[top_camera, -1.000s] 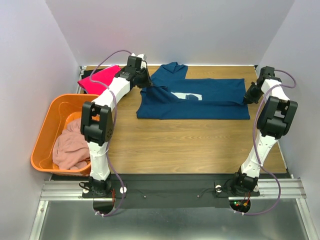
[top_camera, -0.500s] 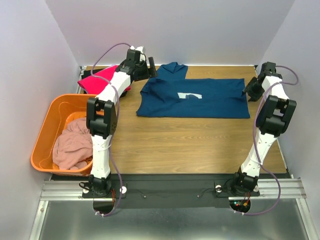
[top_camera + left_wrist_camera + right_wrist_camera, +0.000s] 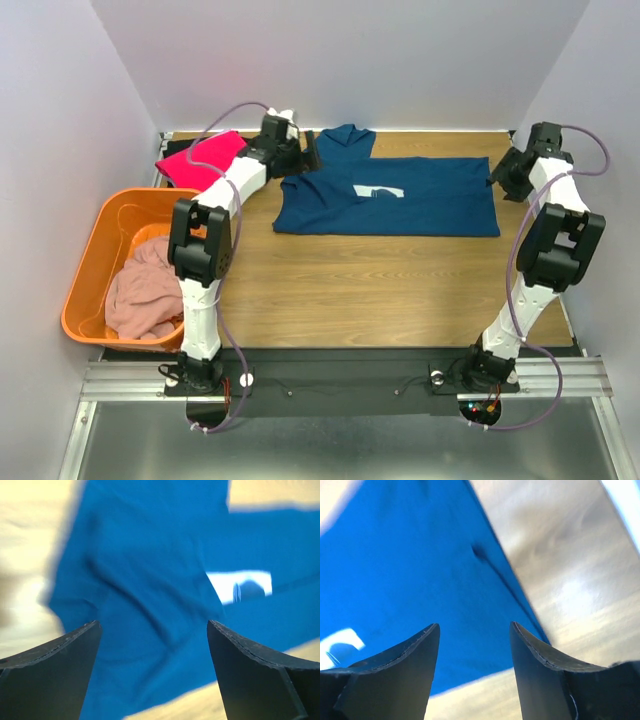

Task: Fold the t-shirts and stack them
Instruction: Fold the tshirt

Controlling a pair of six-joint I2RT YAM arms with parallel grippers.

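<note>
A navy blue t-shirt lies folded lengthwise across the back of the table, its white print facing up and one sleeve pointing to the back. My left gripper hovers open over the shirt's left end; its wrist view shows navy cloth and the print below the empty left gripper. At the shirt's right edge my right gripper is open too. In its own view the right gripper holds nothing above the navy cloth.
A bright pink t-shirt lies at the back left corner. An orange basket hangs off the table's left side with a pale dusty-pink t-shirt bunched inside. Walls close in on the left, back and right.
Both grippers have opened and let go of the navy t-shirt's ends. The shirt now lies flat, and the right gripper has lifted slightly off it.
</note>
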